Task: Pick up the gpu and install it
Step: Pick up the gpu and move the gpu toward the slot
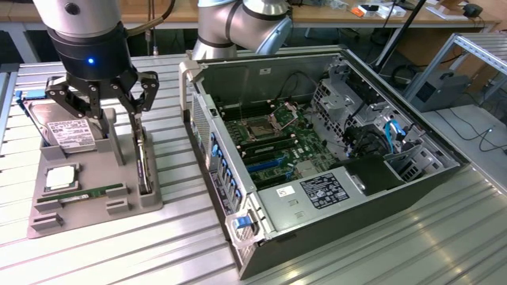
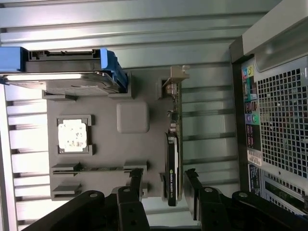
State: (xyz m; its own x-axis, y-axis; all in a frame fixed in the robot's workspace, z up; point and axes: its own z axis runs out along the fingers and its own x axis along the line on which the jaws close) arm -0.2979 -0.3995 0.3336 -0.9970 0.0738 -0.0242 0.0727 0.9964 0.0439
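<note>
The arm comes down from above with its wrist pointing straight at the table, and the gripper [image 1: 119, 127] hangs low over the grey holder tray [image 1: 119, 202]. Its claw is spread wide, pinching nothing. In the wrist view the two black fingers [image 2: 135, 185] stand on either side of the gpu [image 2: 172, 161]. One finger is just beside the card's face and the other is further off, with bare tray showing between them.

The gpu stands on its long edge in a slot along the side of the tray that faces the computer case [image 1: 333, 148]. Its silver bracket [image 2: 175, 77] is at the end away from the claw. A square grey post [image 2: 132, 117] rises from the middle of the tray just beside the card.

A green memory stick [image 2: 101, 168] lies in a narrow slot near the fingers. Past it a processor chip [image 2: 72, 134] sits in a square pocket. At the far end of the tray a hard drive [image 2: 62, 79] with blue rails stands upright.

On the exterior view's right, the case lies open on its side on the ribbed metal table [image 1: 380, 237], with its motherboard [image 1: 273, 142] exposed
</note>
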